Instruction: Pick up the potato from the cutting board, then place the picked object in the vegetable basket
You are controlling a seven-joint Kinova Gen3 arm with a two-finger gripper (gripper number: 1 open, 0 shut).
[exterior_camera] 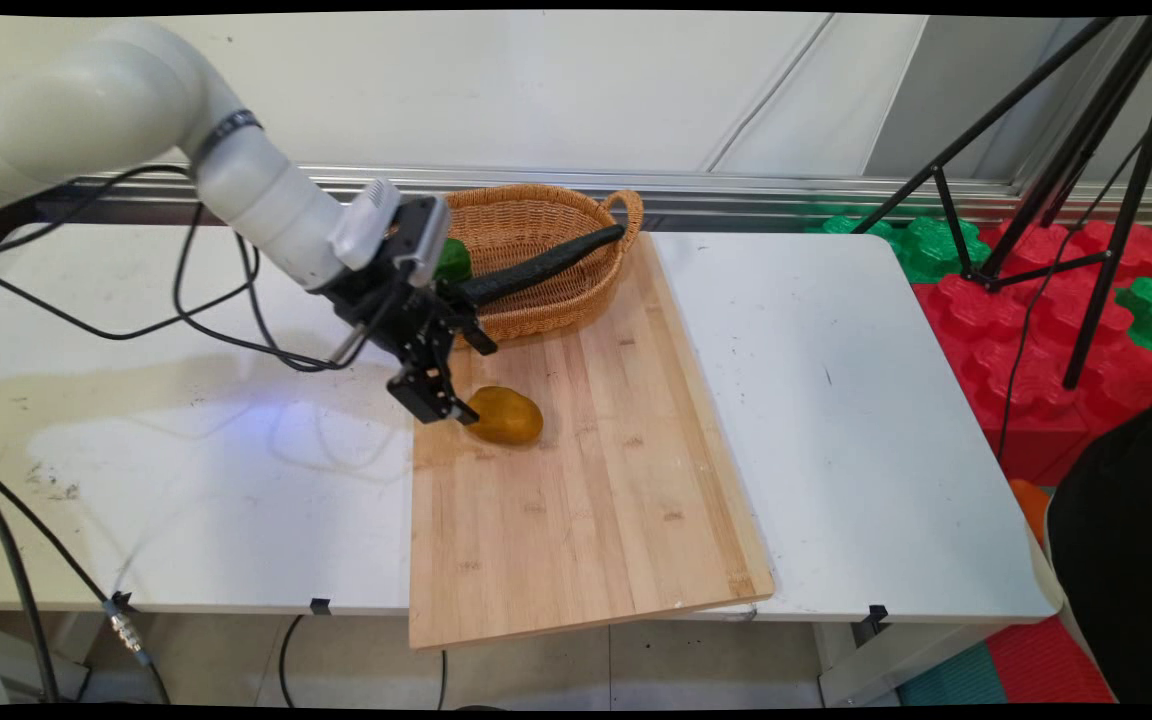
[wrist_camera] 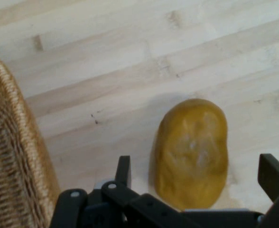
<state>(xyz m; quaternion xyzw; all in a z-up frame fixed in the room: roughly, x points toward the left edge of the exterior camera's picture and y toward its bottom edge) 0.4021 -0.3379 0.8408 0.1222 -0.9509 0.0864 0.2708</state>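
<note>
My claw (exterior_camera: 456, 380) hangs low over the wooden board (exterior_camera: 586, 500), its fingers spread wide and gripping nothing. A yellow-brown potato (wrist_camera: 192, 152) lies on the board below and just beyond the two fingers (wrist_camera: 124, 171). Toward the board's far edge stands a wicker basket (exterior_camera: 536, 230) holding a long dark vegetable (exterior_camera: 546, 265) and something green (exterior_camera: 453, 260).

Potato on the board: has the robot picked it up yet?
Not yet. A long dark vegetable and a green one already lie in the basket. The open gripper is still above and short of the potato. The potato lies unlifted on the wooden board.
</note>
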